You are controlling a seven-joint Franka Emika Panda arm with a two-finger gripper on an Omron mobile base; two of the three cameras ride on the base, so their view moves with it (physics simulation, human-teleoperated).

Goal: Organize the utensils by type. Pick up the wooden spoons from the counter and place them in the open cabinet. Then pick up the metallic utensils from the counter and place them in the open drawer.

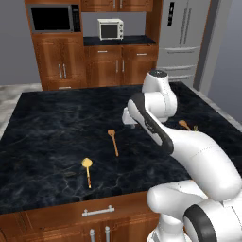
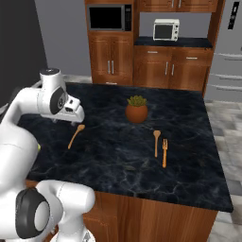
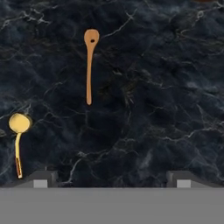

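A wooden spoon (image 3: 89, 65) with a hole in its bowl lies on the black marble counter (image 3: 166, 87), ahead of my open gripper (image 3: 112, 178). Nothing is between the fingertips (image 3: 41, 177). The same spoon (image 1: 113, 141) (image 2: 75, 135) sits just beside the hand, which hangs above the counter. A metallic gold spoon (image 3: 18, 140) (image 1: 87, 170) lies near the counter's front edge. A second wooden spoon (image 2: 156, 142) (image 1: 184, 124) and a wooden fork (image 2: 164, 152) lie farther right. The open cabinet and open drawer are out of view.
A potted plant (image 2: 136, 111) in a brown pot stands mid-counter. The far wall holds shut wooden cabinets (image 1: 61, 64), a microwave (image 1: 54, 18), a toaster oven (image 1: 110, 29) and a steel fridge (image 1: 182, 33). A shut drawer (image 1: 98, 211) fronts the island below the gold spoon.
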